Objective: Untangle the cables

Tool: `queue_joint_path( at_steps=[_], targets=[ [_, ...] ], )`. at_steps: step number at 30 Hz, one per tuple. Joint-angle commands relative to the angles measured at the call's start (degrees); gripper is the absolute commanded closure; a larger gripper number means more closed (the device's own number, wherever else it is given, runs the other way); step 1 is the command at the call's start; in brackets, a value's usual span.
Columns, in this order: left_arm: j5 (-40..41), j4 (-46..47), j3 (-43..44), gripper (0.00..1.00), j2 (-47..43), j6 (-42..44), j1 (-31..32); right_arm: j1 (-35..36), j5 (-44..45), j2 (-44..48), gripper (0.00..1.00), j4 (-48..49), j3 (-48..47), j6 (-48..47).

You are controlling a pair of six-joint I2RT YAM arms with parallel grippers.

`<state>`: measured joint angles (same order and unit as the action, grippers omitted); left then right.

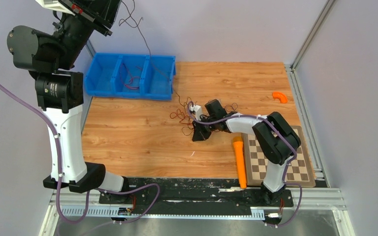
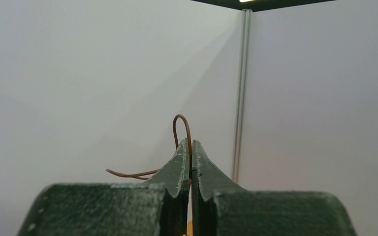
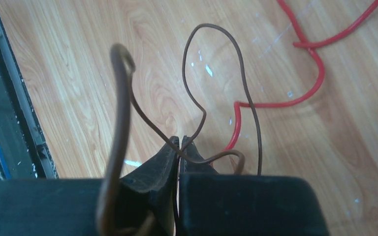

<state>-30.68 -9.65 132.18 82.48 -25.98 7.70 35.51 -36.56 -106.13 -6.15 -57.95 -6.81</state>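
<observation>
The cables [image 1: 181, 114] lie as a loose tangle of thin dark and red wires on the wooden table [image 1: 138, 142], just left of my right wrist. One thin dark strand [image 1: 145, 42] rises from the tangle to the raised left arm at the top left. In the left wrist view my left gripper [image 2: 191, 143] is shut on a brown wire [image 2: 182, 120], which loops up above the tips. My right gripper [image 3: 179, 142] is low over the table and shut on a brown wire [image 3: 243, 88], with a red wire [image 3: 311, 64] lying beyond it. The same gripper [image 1: 199, 132] sits at the tangle's near edge.
A blue three-compartment bin [image 1: 103, 81] with some wires inside stands at the back left. An orange cylinder [image 1: 239, 162] lies beside a checkerboard mat [image 1: 300, 164] at the front right. A small orange curved piece [image 1: 279, 97] rests at the far right. Grey walls enclose the table.
</observation>
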Motion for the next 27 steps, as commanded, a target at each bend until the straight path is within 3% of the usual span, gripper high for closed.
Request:
queue_joint_path(
  at_steps=[1,14,21,27],
  targets=[
    [6.1,0.5,2.7,1.0,-0.7,4.4,-0.9,-2.0,-2.2,-1.3,0.96,-4.1,-0.8,-1.4],
    [21.2,0.3,3.9,1.0,-1.6,13.2,-1.5,-4.3,-2.9,-9.9,1.0,-12.8,-2.5,-0.3],
    [33.3,2.1,4.6,1.0,-2.1,23.6,-1.6,-5.9,-3.5,-9.4,1.0,-13.3,-1.9,0.3],
    [40.1,8.9,5.9,1.0,-2.2,34.8,-1.6,-9.4,-5.9,-10.2,1.0,-14.7,-2.9,3.1]
  ],
)
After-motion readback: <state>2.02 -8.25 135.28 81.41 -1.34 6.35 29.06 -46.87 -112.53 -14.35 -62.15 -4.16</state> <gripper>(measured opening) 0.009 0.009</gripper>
